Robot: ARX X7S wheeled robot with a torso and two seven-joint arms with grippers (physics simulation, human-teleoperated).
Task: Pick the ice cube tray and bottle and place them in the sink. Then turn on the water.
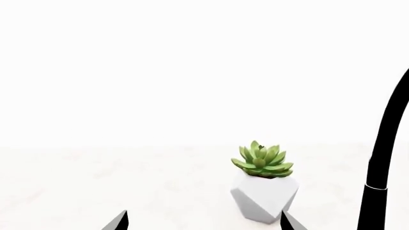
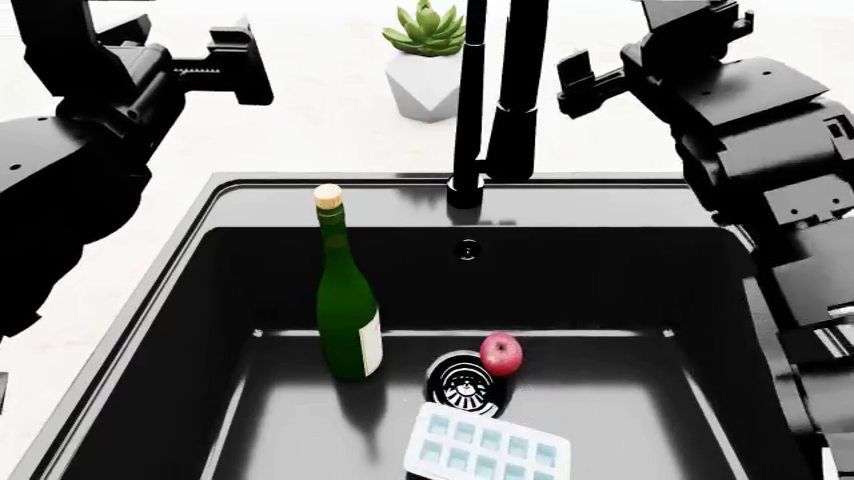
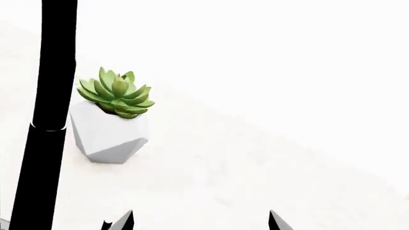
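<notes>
sink [image 2: 200, 300]: matt black basin, smooth
bottle [image 2: 347, 310]: glossy dark green glass, cream paper label, cork-coloured top
ice cube tray [image 2: 485, 450]: smooth white plastic, pale-blue cells
apple [image 2: 501, 352]: shiny red skin
drain [image 2: 462, 382]: black, slotted, slight sheen
faucet [image 2: 497, 90]: smooth black, satin finish
bench [image 2: 320, 120]: white, faintly marbled, smooth
planter [image 3: 108, 136]: matt white, faceted
succulent [image 3: 115, 93]: waxy green leaves

The head view looks steeply down into the sink [image 2: 240, 300], close. Both wrist views face across the worktop [image 3: 255, 167] at the potted succulent [image 1: 262, 184], shared by all views.
</notes>
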